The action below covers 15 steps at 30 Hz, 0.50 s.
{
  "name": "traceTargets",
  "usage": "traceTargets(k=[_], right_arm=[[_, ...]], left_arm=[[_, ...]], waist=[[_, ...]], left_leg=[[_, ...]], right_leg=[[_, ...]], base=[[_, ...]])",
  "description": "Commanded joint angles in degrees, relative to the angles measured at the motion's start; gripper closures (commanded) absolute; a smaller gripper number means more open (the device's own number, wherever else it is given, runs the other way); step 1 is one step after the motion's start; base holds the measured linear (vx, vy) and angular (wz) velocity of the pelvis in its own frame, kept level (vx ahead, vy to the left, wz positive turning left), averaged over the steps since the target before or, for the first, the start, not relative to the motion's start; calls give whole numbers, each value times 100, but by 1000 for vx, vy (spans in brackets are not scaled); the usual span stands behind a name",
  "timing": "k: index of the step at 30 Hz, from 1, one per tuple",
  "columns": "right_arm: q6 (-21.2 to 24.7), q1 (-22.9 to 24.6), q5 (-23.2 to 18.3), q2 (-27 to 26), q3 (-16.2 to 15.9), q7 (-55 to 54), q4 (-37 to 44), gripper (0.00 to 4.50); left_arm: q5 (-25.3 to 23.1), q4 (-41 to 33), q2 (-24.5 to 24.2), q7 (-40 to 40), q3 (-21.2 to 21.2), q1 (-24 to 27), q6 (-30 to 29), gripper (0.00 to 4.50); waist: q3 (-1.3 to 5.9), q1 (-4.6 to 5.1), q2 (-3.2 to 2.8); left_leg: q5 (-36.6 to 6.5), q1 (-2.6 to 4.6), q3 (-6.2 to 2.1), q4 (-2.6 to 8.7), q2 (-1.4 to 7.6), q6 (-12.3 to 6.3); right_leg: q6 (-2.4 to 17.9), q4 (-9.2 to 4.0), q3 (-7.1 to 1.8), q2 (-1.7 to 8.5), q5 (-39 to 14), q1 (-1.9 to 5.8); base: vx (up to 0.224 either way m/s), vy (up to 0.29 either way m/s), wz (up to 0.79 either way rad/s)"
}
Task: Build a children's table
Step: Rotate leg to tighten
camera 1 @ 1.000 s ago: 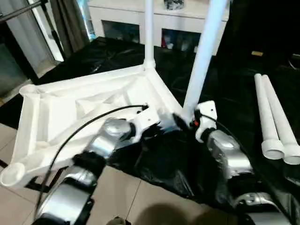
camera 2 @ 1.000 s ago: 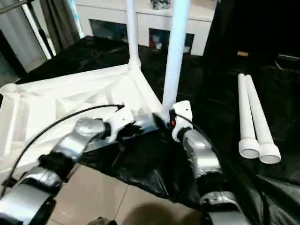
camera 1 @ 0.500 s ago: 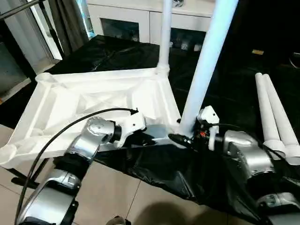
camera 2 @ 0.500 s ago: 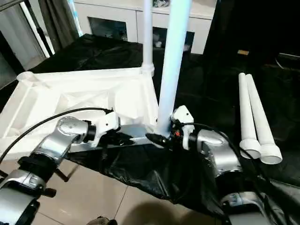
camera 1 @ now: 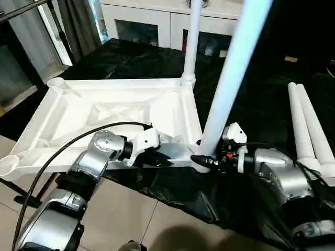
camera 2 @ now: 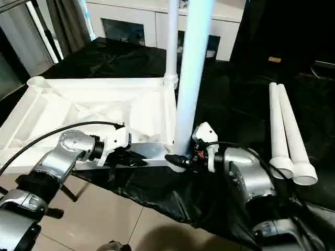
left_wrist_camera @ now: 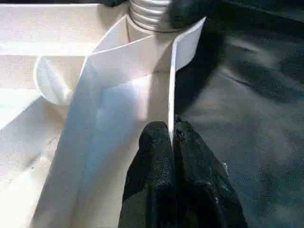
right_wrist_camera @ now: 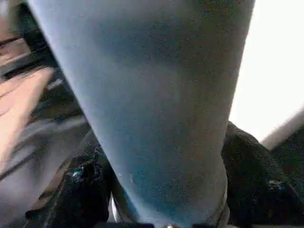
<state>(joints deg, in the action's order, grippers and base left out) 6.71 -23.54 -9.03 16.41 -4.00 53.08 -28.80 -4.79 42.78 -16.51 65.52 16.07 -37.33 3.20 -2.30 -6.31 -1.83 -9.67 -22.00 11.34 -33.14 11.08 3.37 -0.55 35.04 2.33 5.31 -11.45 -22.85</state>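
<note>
Near leg stands roughly upright in tabletop.

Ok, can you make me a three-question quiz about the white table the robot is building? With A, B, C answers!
1. Where do the two loose legs lie?
A. On the tabletop
B. On the black sheet on the robot's right
C. In the cabinet

2. How many legs stand up in the tabletop?
A. Two
B. Four
C. None

3. What is the left end effector doing?
A. Hanging open in the air
B. Pinching the tabletop's near edge
C. Holding a loose leg

Answers:
1. B, they lie side by side on the black sheet.
2. A, the far leg and near leg stand upright.
3. B, its fingers close on the thin white wall.
</note>
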Motion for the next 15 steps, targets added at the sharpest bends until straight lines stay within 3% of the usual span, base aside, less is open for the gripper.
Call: traceTargets(k=[1, 3, 8, 11, 12, 15], right_arm=[[-12, -34, 320, -348, -189, -805, -328, 181], [93, -121, 338, -554, -42, -1360, -510, 181], [148, -451, 529, -1267, 235, -3138, -941, 182], [59, -545, 467, -1502, 327, -3315, -978, 182], [-25, -559, 401, -1557, 356, -3234, -942, 127], [-143, -519, 189, -1487, 353, -2758, -753, 106]], left_arm=[[-148, 213, 336, -992, -56, -206, -160, 450], [-171, 308, 519, -1258, -69, -281, -209, 450], [-332, 411, 1157, -2087, -2, -427, -366, 450], [-400, 430, 1275, -2178, 59, -427, -343, 450], [-426, 435, 1285, -2167, 86, -421, -308, 450], [-464, 376, 1174, -1959, 156, -338, -188, 450]], waist=[[288, 39, 73], [294, 49, 74], [296, 101, 44], [311, 90, 48], [322, 86, 53], [336, 69, 42]], left_leg=[[-1626, 147, -102, 419, 202, -67], [-1754, 173, -120, 434, 206, 35], [-1697, 152, -121, 452, 198, 95], [-1622, 140, -115, 431, 180, 3], [-1588, 132, -113, 421, 175, -57], [-1394, 105, -114, 411, 182, -175]], right_leg=[[1252, -489, -169, 322, -1594, 183], [1110, -531, -179, 333, -1899, 176], [1028, -525, -196, 303, -1690, 150], [1014, -534, -190, 308, -1496, 169], [1011, -522, -189, 306, -1405, 183], [1053, -485, -179, 298, -1061, 209]], base=[[0, 0, 0], [0, 0, 0], [0, 0, 0], [0, 0, 0], [0, 0, 0], [0, 0, 0]])
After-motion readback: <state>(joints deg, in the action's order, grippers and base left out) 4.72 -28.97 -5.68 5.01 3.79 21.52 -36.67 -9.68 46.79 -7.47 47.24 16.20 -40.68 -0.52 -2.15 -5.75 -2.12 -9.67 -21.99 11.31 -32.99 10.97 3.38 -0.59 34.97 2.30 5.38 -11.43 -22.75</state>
